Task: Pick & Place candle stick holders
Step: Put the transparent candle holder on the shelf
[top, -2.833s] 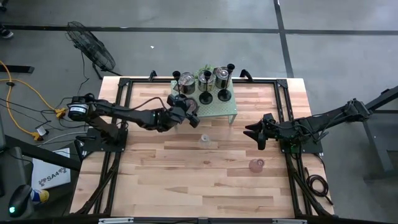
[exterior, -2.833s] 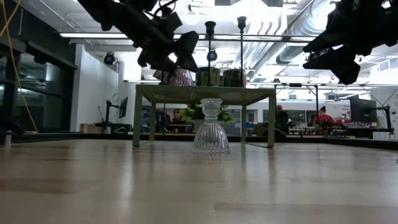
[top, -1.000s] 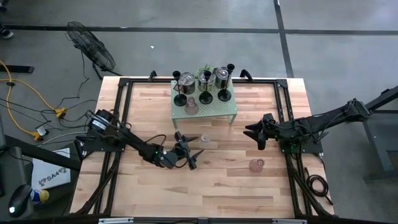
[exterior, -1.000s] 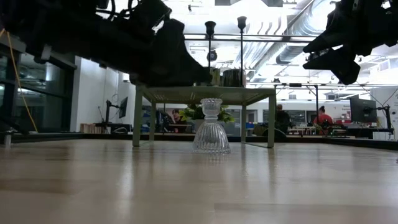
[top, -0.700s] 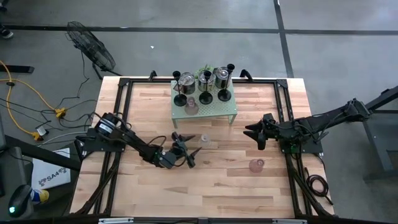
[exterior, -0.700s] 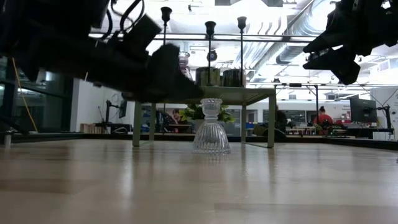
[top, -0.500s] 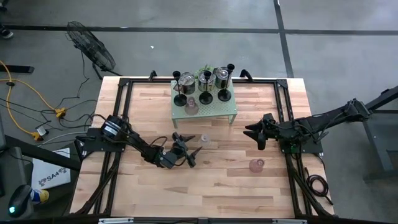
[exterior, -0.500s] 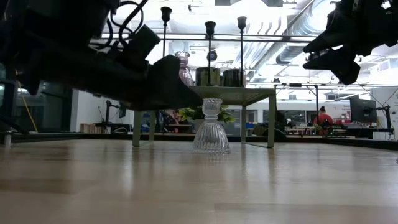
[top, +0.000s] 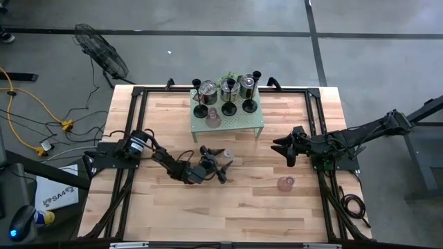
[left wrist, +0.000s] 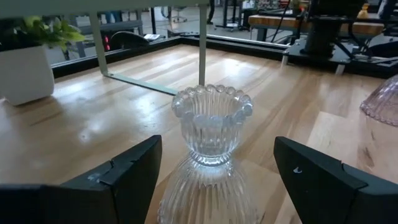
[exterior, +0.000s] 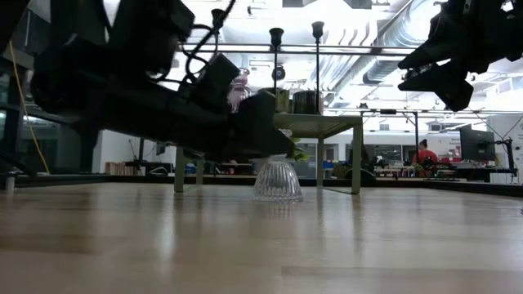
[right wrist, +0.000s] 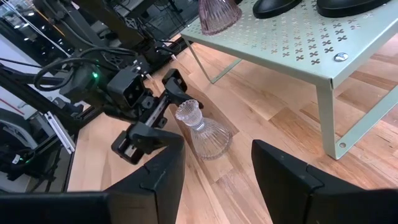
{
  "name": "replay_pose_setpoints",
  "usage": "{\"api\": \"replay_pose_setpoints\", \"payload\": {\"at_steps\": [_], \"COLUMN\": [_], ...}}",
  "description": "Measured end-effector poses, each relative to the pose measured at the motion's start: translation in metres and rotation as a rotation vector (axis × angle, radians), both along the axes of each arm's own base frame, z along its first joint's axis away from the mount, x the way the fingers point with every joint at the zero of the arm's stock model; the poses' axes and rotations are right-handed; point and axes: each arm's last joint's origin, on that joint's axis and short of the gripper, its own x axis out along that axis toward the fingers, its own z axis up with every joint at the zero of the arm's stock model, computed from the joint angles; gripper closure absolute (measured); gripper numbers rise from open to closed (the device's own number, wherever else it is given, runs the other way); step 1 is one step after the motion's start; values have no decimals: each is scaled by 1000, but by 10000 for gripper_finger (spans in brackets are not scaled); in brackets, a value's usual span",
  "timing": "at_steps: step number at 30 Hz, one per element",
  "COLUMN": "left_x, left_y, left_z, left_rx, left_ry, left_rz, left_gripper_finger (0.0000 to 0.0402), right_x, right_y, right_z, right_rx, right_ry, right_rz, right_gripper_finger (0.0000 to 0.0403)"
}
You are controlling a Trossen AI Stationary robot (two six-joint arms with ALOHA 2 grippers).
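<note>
A clear ribbed glass candle stick holder point(left wrist: 209, 163) stands upright on its flared base at mid-table point(top: 227, 158). My left gripper point(left wrist: 217, 152) is open and lies low and nearly level, one finger on each side of the holder's cup, with a gap on both sides. In the low view the left gripper point(exterior: 260, 131) hides the holder's top. A pink glass holder point(top: 285, 183) stands on the table near my right gripper point(top: 282, 147), which hangs open and holds nothing. Black stemmed holders point(top: 249, 105), silver cups point(top: 207, 89) and another pink holder point(top: 213, 118) stand on the rack.
The pale green perforated rack point(top: 243, 122) stands on thin legs at the table's far middle, just beyond the clear holder; one leg point(left wrist: 203, 43) rises right behind it. A potted plant point(left wrist: 28, 59) sits under the rack. Bare wood lies toward the near edge.
My left gripper has sunk toward the table and moved up to the clear glass holder, rolling slightly, so its open fingers now stand on either side of the holder's cup. The holder has stayed where it was.
</note>
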Motion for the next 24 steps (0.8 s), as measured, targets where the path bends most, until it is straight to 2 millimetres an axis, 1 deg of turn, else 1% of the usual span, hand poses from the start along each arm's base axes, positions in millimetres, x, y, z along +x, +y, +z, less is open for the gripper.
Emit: {"api": "replay_pose_setpoints", "payload": {"at_steps": [7, 12, 14, 17, 24], "left_x": [19, 23, 23, 23, 23], "left_y": [1, 7, 9, 10, 10], "left_z": [-2, -5, -5, -5, -6], "left_rx": [-10, -24, -41, -41, -37], "left_ry": [-27, -34, -46, -45, -29], "left_rz": [12, 36, 44, 52, 51], "left_gripper_finger": [98, 99, 105, 126, 198], "right_x": [0, 0, 0, 0, 0], "right_y": [0, 0, 0, 0, 0], "right_z": [0, 0, 0, 0, 0], "right_rx": [0, 0, 0, 0, 0], "right_ry": [0, 0, 0, 0, 0], "right_rz": [0, 0, 0, 0, 0], "right_gripper_finger": [225, 225, 225, 225, 225]}}
